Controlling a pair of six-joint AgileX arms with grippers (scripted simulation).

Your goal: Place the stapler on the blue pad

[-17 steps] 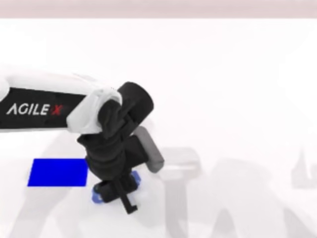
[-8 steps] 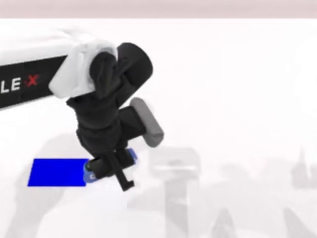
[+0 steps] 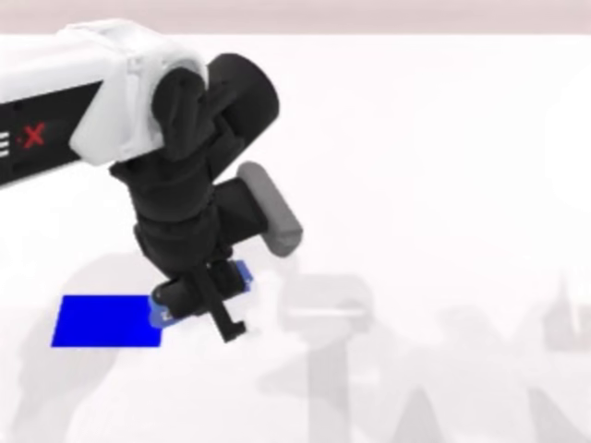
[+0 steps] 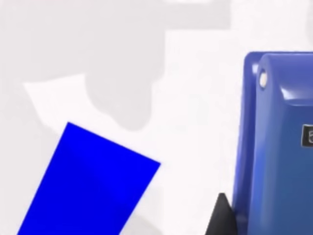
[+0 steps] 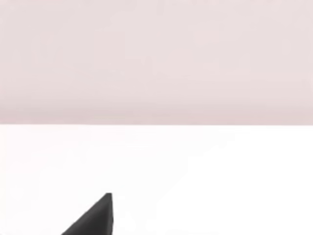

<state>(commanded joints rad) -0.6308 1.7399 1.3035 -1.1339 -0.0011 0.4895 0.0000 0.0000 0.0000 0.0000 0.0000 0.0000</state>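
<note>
Left gripper [image 3: 199,300] has the stapler [image 3: 235,275] pinched between its fingers and lifted, apparently clear of the table [image 3: 416,138], just right of the blue pad [image 3: 106,320]. Best play: carry it left, square along the pad, lower gently. Nothing lies on the pad yet. Right arm's parked out of sight.

On the table [image 3: 434,185], the blue pad [image 3: 103,321] lies toward the near left. The stapler [image 3: 242,273] sits just right of the pad's right end, under the left gripper [image 3: 199,305], which reaches in from the far left.
</note>
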